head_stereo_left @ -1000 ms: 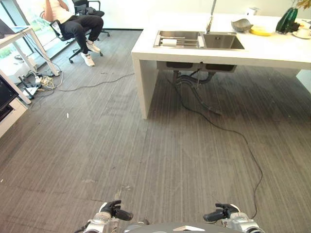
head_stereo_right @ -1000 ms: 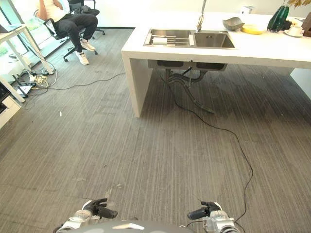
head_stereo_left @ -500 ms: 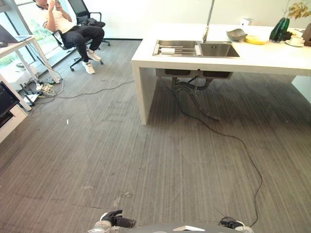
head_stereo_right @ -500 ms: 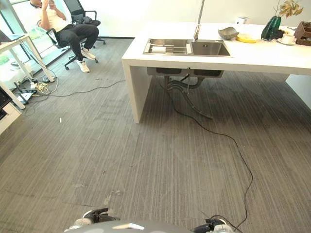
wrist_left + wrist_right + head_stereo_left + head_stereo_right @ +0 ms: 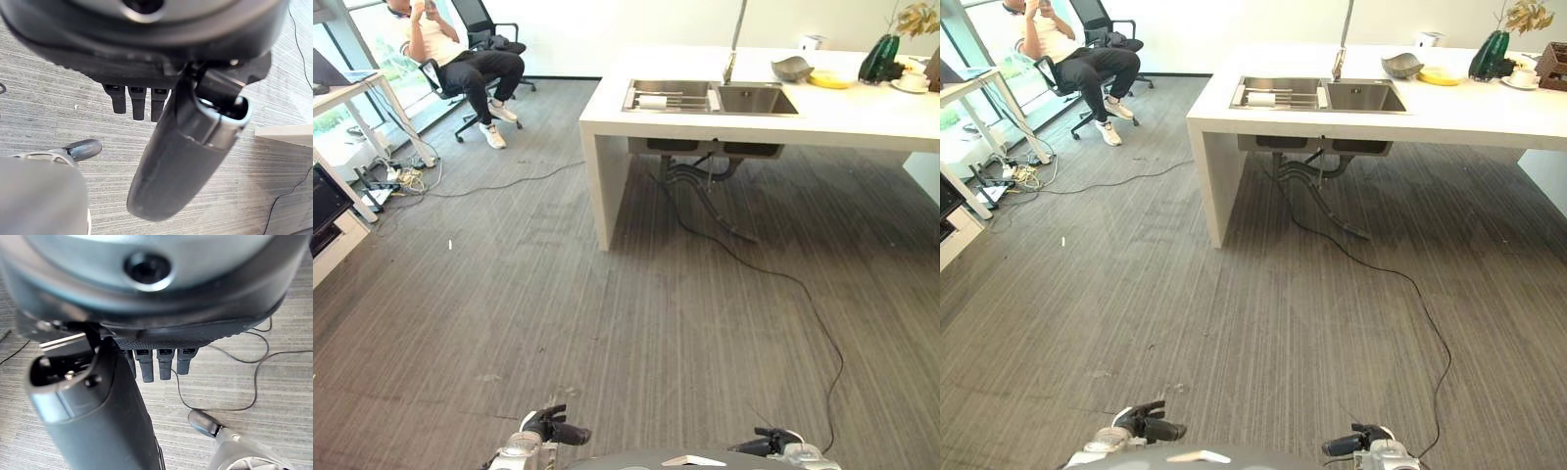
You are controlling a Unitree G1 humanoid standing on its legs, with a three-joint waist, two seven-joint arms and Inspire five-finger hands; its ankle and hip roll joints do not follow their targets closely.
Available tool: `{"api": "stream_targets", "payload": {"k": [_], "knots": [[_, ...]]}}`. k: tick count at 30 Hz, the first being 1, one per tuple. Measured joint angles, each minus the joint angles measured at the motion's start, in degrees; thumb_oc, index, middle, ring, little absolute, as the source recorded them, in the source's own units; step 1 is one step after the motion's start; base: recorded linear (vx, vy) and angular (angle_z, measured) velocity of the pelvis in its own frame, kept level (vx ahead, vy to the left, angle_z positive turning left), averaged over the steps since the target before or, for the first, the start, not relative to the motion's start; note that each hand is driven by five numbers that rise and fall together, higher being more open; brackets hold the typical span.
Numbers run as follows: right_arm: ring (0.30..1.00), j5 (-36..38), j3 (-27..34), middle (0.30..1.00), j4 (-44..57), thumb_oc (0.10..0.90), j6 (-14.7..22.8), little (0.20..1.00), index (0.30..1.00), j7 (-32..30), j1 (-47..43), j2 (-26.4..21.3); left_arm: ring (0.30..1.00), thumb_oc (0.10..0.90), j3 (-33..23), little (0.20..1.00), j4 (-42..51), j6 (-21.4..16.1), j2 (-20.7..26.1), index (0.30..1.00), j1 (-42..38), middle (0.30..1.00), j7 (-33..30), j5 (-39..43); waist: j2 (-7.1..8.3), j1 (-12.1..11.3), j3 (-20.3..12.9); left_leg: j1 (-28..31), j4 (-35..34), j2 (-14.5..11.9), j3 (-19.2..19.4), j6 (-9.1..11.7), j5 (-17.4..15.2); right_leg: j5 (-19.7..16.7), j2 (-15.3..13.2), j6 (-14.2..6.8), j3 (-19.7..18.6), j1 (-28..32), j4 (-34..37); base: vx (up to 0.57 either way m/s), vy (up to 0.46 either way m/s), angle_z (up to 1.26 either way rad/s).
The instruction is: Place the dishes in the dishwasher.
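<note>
Hands come first, low at the near edge of the scene: the dark left hand (image 5: 553,429) and dark right hand (image 5: 1353,446), both empty, fingers straight and relaxed, thumbs apart from the fingers in the wrist views. Beyond them stretches bare grey striped carpet (image 5: 558,313), crossed by a thin black cable (image 5: 803,294). Farther off stands a long white counter (image 5: 822,113) with a steel double sink (image 5: 715,96). The dishes lie on the counter past the sink: a grey bowl (image 5: 791,69) and a flat yellow dish (image 5: 829,78), too distant to judge their long axis or facing. A dark green vase (image 5: 880,59) stands beyond. A seated person (image 5: 450,49) is far left. Judged step: approach, nothing picked up; next calls for walking to the counter.
</note>
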State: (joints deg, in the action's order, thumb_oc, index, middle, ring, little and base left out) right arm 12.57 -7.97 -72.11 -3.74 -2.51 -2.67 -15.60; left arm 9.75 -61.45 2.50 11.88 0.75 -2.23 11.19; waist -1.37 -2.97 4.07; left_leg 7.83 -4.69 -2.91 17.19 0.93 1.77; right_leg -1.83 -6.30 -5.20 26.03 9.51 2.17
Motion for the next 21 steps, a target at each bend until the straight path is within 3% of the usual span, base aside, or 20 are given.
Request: {"api": "stream_targets", "payload": {"k": [3,5,6,8,9,10,11,12,14,15,17,20,21], "knots": [[0.900,0.8,0.0,0.900,0.0,0.800,0.0,0.900,0.900,-0.1,-1.0,-0.6,0.900,0.800,1.3,0.900,1.8,-0.1,0.2,0.900,-0.5,0.900,-0.1,-2.5,0.21,0.0,1.0,0.2,-0.5,0.4,0.1,-0.3,0.2,0.1,-0.7,-0.4,-0.1,-1.1,-2.1,-0.02,0.119,-0.02],[0.900,1.0,0.0,0.900,1.2,0.800,0.1,0.900,0.900,-0.4,-2.5,-0.7,0.900,0.800,1.3,0.900,2.6,0.0,0.6,0.900,-1.8,0.900,-0.5,-2.9,0.05,-0.2,3.2,0.2,-0.5,0.5,1.1,-1.2,0.0,1.9,-2.5,-1.3,-1.0,-4.2,-8.5,-0.05,0.191,-0.21],[0.900,1.0,0.0,0.900,1.8,0.800,0.1,0.900,0.900,-0.3,-3.6,-0.7,0.900,0.800,2.8,0.900,4.0,-0.1,1.4,0.900,-2.3,0.900,-1.0,-3.0,-0.07,-0.4,4.8,0.4,-0.5,0.6,1.6,-1.7,0.0,3.2,-4.0,-3.0,-0.9,-6.9,-14.2,-0.03,0.128,-0.28],[0.900,1.0,-1.0,0.900,1.6,0.800,0.1,0.900,0.900,-0.3,-5.9,-0.4,0.900,0.800,2.9,0.900,4.0,-0.3,2.0,0.900,-4.1,0.900,-1.2,-2.9,0.31,-0.5,7.5,0.5,-0.6,0.9,2.4,-3.2,-0.3,2.8,-7.3,-3.6,-0.8,-13.0,-26.7,0.09,0.014,-0.24],[0.900,1.0,-1.2,0.900,1.7,0.800,0.1,0.900,0.900,-0.3,-6.7,-0.3,0.900,0.800,2.9,0.900,3.9,-0.3,2.3,0.900,-4.9,0.900,-1.2,-2.9,0.45,-0.6,8.9,0.7,-0.8,0.9,2.6,-3.0,-0.7,3.3,-9.4,-6.1,-1.2,-16.5,-32.5,0.19,-0.094,-0.14],[0.900,1.0,-1.2,0.900,2.0,0.800,0.1,0.900,0.900,-0.2,-6.7,0.1,0.900,0.800,2.8,0.900,3.7,-0.4,2.6,0.900,-5.3,0.900,-1.4,-2.9,0.96,-0.5,9.5,0.7,-0.8,1.3,2.5,-3.0,-0.8,4.5,-10.9,-8.2,-2.0,-18.7,-32.6,0.14,-0.081,-0.05],[0.900,1.0,-1.2,0.900,2.0,0.800,0.1,0.900,0.900,-0.2,-6.7,0.1,0.900,0.800,2.8,0.900,3.7,-0.4,2.6,0.900,-5.3,0.900,-1.4,-2.9,0.96,-0.5,9.5,0.7,-0.8,1.3,2.5,-3.0,-0.8,4.5,-10.9,-8.2,-2.0,-18.7,-32.6,0.19,-0.149,0.08],[0.900,1.0,-1.2,0.900,2.8,0.800,0.0,0.900,0.900,-0.3,-6.5,0.7,0.900,0.800,2.2,0.900,3.6,-0.4,3.2,0.900,-5.6,0.900,-2.0,-2.8,2.63,-0.5,10.3,0.8,-0.9,2.6,2.2,-3.3,-1.0,3.6,-12.5,-9.4,-3.4,-19.4,-22.5,0.22,-0.181,0.12],[0.900,1.0,-1.2,0.900,3.1,0.800,0.0,0.900,0.900,-0.3,-6.5,1.0,0.900,0.800,2.3,0.900,3.2,-0.4,3.4,0.900,-5.8,0.900,-2.5,-2.7,3.31,-0.7,10.7,0.5,-0.9,3.3,1.3,-3.4,-1.1,1.0,-13.4,-9.7,-3.9,-19.3,-11.4,0.29,-0.215,0.33],[0.900,1.0,-1.0,0.900,3.1,0.800,0.0,0.900,0.900,-0.5,-6.3,1.1,0.900,0.800,2.0,0.900,3.2,-0.5,3.5,0.900,-6.3,0.900,-2.5,-2.7,3.90,-0.6,10.6,-0.4,-0.8,3.9,-0.5,-3.5,-1.1,-2.0,-14.0,-9.7,-3.5,-19.1,-3.4,0.31,-0.154,0.57],[0.900,1.1,-0.7,0.900,3.1,0.800,0.0,0.900,0.900,-0.7,-6.3,1.3,0.900,0.800,1.5,0.900,3.2,-0.6,3.5,0.900,-5.7,0.900,-2.6,-2.2,3.95,-0.6,10.8,0.0,-0.8,3.9,-2.2,-3.0,-1.4,-4.3,-15.0,-9.8,-3.2,-19.2,-1.9,0.27,-0.083,0.55],[0.900,1.0,-0.5,0.900,2.5,0.800,0.1,0.900,0.900,-0.4,-5.2,2.0,0.900,0.800,0.5,0.900,2.8,-0.7,3.8,0.900,-4.3,0.900,-2.8,-1.6,4.98,-0.1,10.4,1.8,-0.9,3.6,-5.3,-1.0,-2.6,-4.7,-13.8,-9.4,-3.7,-16.7,-2.7,0.40,-0.213,0.57],[0.900,1.0,-0.7,0.900,2.0,0.800,0.3,0.900,0.900,-0.1,-5.0,2.2,0.900,0.800,0.0,0.900,2.4,-0.5,4.2,0.900,-3.6,0.900,-3.1,-1.5,5.28,0.4,9.8,2.8,-0.5,2.7,-7.1,0.4,-3.5,-6.4,-12.4,-6.9,-4.3,-15.2,-4.6,0.32,-0.241,0.75]]}}
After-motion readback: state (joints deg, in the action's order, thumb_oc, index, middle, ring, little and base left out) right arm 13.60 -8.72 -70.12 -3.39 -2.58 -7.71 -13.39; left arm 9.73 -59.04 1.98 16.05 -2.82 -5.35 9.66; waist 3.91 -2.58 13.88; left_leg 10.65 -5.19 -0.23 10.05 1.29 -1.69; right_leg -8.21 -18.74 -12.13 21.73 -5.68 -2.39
